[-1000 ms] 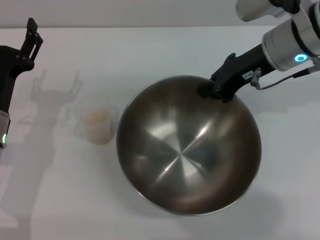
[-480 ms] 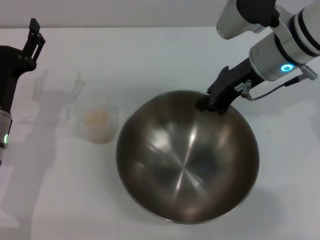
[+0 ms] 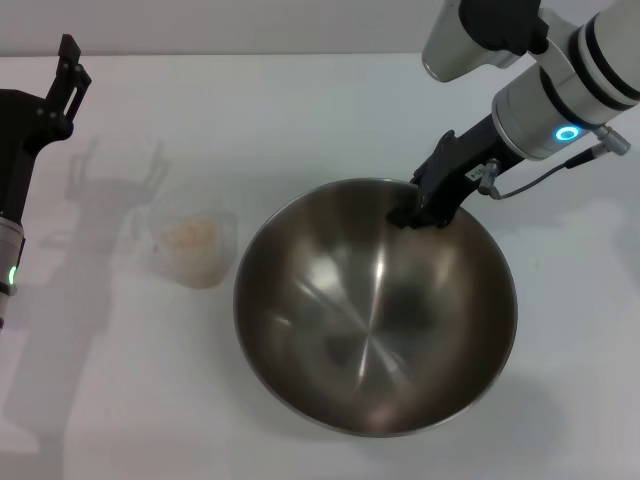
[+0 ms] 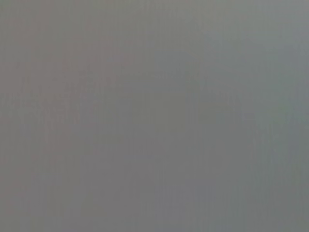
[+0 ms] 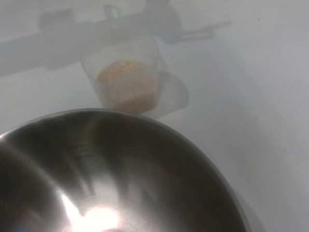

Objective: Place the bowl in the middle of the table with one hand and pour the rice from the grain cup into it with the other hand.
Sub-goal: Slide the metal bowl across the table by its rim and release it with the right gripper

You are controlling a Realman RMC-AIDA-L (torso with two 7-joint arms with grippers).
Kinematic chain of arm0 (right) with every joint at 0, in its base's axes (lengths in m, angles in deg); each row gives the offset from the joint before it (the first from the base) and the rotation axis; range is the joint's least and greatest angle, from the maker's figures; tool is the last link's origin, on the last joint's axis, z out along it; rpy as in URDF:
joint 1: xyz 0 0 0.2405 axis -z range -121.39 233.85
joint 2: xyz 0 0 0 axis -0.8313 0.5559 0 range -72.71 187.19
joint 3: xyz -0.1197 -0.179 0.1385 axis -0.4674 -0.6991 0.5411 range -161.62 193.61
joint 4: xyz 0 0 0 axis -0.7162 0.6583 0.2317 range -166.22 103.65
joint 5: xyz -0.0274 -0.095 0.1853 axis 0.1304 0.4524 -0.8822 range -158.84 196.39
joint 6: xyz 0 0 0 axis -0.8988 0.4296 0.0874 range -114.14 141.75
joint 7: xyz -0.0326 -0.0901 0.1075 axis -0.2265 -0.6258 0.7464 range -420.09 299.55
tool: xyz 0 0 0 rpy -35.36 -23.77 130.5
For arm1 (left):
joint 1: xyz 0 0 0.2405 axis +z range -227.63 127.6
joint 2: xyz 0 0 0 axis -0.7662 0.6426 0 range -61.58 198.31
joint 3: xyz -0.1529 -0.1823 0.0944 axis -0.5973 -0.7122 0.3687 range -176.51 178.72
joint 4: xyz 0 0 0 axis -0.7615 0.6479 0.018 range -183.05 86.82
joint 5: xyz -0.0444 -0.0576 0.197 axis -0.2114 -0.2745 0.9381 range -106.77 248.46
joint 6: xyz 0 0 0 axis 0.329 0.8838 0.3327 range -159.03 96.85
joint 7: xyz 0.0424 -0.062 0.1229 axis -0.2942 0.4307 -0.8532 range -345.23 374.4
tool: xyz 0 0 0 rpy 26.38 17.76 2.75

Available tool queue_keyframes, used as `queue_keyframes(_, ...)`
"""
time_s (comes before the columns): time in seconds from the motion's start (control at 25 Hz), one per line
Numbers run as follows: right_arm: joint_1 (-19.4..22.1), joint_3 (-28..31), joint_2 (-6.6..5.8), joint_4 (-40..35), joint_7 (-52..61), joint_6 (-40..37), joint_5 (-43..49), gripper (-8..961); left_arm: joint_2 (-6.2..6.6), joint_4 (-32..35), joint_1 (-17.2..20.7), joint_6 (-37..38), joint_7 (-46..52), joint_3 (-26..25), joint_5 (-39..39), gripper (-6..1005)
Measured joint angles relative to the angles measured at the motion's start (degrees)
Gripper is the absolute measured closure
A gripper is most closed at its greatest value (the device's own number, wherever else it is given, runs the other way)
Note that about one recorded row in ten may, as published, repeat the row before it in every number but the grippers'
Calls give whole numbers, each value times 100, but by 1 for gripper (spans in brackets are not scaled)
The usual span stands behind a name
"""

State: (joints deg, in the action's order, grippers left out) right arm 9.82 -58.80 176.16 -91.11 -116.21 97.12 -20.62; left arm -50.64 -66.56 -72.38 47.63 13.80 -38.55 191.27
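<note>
Comparing the head view with a second ago, the bowl is seen tipped slightly down toward the worktop, its far rim pinched by the right claw; placement seems nearly finished. The grain cup of rice is untouched beside it, the left claw parked far-left, spread. Nothing is shown by the left wrist view. In the right wrist view, cup and bowl are close but apart.

Left wrist view: blank grey.
</note>
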Motion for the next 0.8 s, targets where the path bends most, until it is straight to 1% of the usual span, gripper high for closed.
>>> queue_keyframes(0.16,-19,-67,0,-24,1,-74,28,771,0,12,-10,0,0,-3,-3,128)
queue_keyframes(0.36,-43,-141,0,-29,3,-204,134,605,2,16,-19,2,0,-6,-26,128)
queue_keyframes(0.48,-60,-175,1,-120,2,-228,141,571,7,16,-22,3,0,-8,-32,128)
queue_keyframes(0.6,-15,-184,11,-428,-28,-262,108,537,9,22,-31,4,0,-23,-35,129)
queue_keyframes(0.72,-6,-188,19,-579,-34,-273,80,502,9,28,-31,4,0,-35,-36,129)
queue_keyframes(0.8,18,-188,28,-872,-40,-300,-29,479,13,41,-29,6,0,-64,-38,129)
